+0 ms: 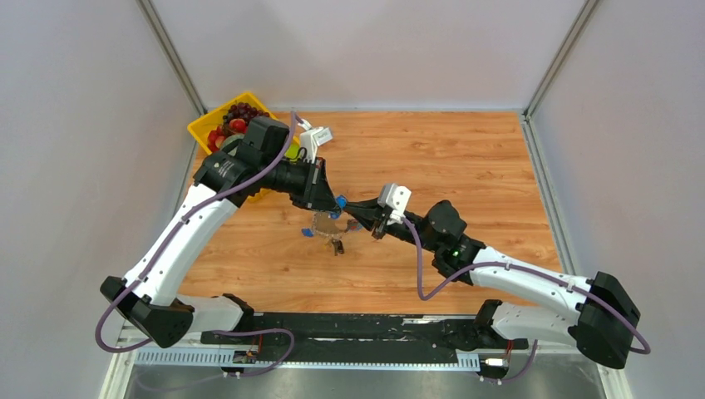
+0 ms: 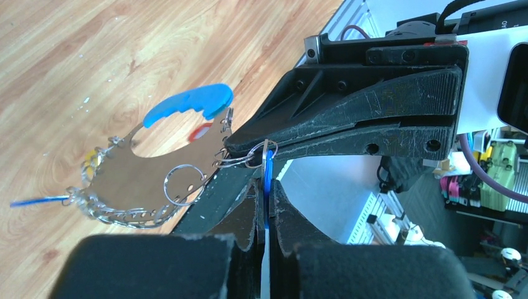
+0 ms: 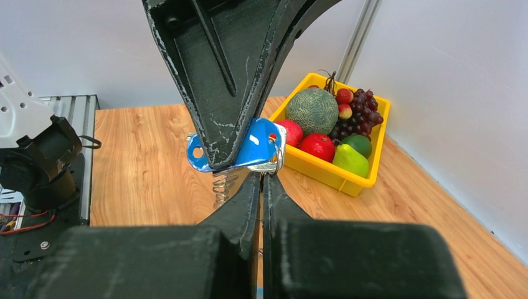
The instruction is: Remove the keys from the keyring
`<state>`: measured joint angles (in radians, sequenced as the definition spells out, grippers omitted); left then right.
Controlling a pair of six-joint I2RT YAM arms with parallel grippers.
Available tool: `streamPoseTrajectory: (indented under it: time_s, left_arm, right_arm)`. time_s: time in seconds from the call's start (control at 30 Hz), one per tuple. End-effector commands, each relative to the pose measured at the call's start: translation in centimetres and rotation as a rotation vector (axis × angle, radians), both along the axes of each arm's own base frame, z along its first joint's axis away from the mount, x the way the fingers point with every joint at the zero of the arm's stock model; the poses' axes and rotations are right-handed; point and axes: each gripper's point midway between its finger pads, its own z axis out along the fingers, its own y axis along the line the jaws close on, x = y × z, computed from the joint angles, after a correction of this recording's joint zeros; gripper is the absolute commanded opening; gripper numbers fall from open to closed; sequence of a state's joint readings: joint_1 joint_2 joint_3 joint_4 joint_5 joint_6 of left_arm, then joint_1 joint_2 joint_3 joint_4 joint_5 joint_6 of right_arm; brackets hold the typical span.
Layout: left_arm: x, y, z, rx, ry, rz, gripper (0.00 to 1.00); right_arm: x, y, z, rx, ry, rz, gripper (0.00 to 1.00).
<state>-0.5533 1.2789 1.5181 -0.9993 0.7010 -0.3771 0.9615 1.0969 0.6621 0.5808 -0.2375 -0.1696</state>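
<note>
The keyring hangs in the air between my two grippers; its grey chain (image 2: 121, 212) and blue band (image 2: 187, 104) droop over the table, and it shows small in the top view (image 1: 326, 226). My left gripper (image 2: 266, 187) is shut on a flat blue key tag (image 2: 267, 171), which is also in the right wrist view (image 3: 256, 144). My right gripper (image 3: 263, 177) is shut on a small silver wire ring (image 3: 276, 163) right beside that tag, where its fingers (image 2: 348, 128) meet the ring (image 2: 249, 156). Red (image 2: 200, 132), yellow (image 2: 91, 156) and another blue tag (image 2: 37, 200) hang from the chain.
A yellow basket (image 1: 204, 126) of fruit stands at the back left of the wooden table, just behind the left arm; its wall also shows in the right wrist view (image 3: 330, 171). Grey walls enclose the table on three sides.
</note>
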Motion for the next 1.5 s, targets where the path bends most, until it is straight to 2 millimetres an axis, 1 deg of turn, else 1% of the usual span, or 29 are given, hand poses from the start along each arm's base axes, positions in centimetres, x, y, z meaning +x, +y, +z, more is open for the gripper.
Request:
streamPoseTrajectory:
  time_s: [0.0, 0.23, 0.33, 0.5, 0.77, 0.9, 1.17, 1.33, 1.47]
  left_arm:
    - [-0.3, 0.0, 3.1, -0.078, -0.078, -0.031, 0.00]
    - [0.5, 0.3, 1.9, -0.043, -0.052, -0.018, 0.00]
    - [0.9, 0.4, 1.0, -0.026, -0.030, -0.013, 0.00]
    - [1.2, 0.4, 0.2, -0.017, -0.015, -0.012, 0.00]
    - [0.7, 0.3, -1.7, -0.010, 0.042, -0.040, 0.00]
    - [0.2, 0.1, -2.2, -0.019, 0.067, -0.066, 0.00]
    - [-1.2, -0.2, -1.9, -0.067, 0.095, -0.136, 0.00]
    - [-1.0, -0.3, -1.2, -0.084, 0.056, -0.142, 0.00]
    - [-0.7, -0.4, -0.2, -0.106, -0.018, -0.145, 0.00]
  right_arm:
    - [-1.1, -0.1, 2.6, 0.036, -0.047, 0.040, 0.00]
    - [-2.8, -1.1, 3.4, 0.050, -0.107, 0.092, 0.00]
    - [-3.3, -1.4, 3.7, 0.057, -0.131, 0.105, 0.00]
    - [-3.9, -1.7, 4.3, 0.069, -0.154, 0.123, 0.00]
    - [-4.3, -2.2, 5.4, 0.118, -0.196, 0.124, 0.00]
    - [-4.5, -2.1, 5.8, 0.134, -0.218, 0.131, 0.00]
    - [-4.6, -1.4, 5.5, 0.135, -0.230, 0.158, 0.00]
    - [-4.8, -1.0, 5.7, 0.162, -0.199, 0.188, 0.00]
    - [-5.1, -1.2, 6.1, 0.202, -0.165, 0.196, 0.00]
